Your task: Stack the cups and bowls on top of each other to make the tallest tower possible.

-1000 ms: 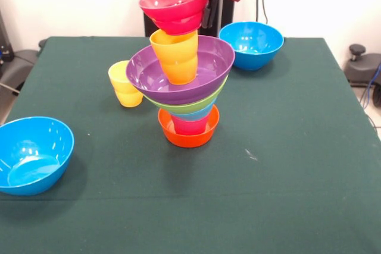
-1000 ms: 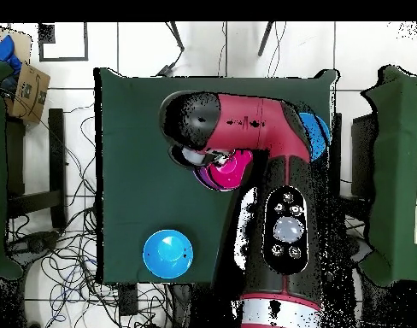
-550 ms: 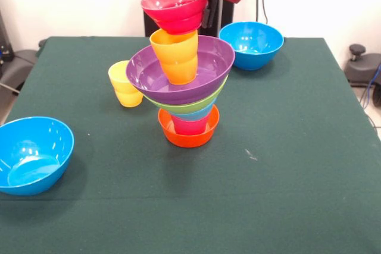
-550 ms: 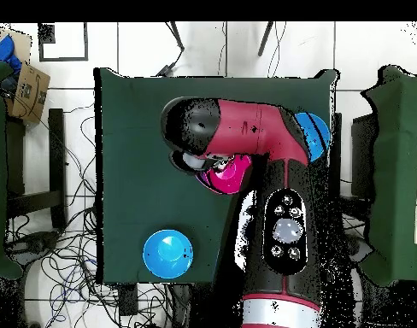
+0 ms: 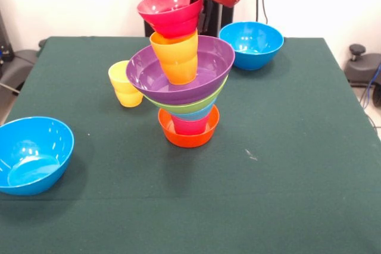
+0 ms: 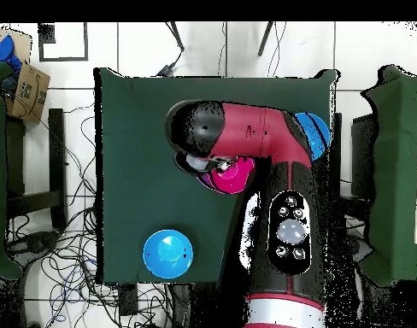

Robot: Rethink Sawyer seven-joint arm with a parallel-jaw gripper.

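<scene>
The tower [image 5: 188, 87] stands mid-table: an orange bowl [image 5: 188, 139] as base, a red-pink cup [image 5: 190, 126], a light blue bowl, a lime green bowl [image 5: 189, 108] and the wide purple bowl [image 5: 209, 66], with an orange cup [image 5: 175, 57] standing in it. My gripper [image 5: 200, 5] is shut on the right rim of a small red bowl [image 5: 169, 11], held tilted right at the orange cup's rim; I cannot tell if they touch. In the overhead view the arm hides most of the tower, but the red bowl [image 6: 227, 173] and a bit of the purple bowl show.
A yellow cup [image 5: 125, 84] stands just left of the tower. One blue bowl [image 5: 33, 154] sits at the table's front left, another [image 5: 251, 44] at the back right. The green table [image 5: 286, 147] has open room right of the tower.
The gripper has carried the red bowl slightly left and a little lower, closer onto the orange cup. The tower and other bowls have not moved.
</scene>
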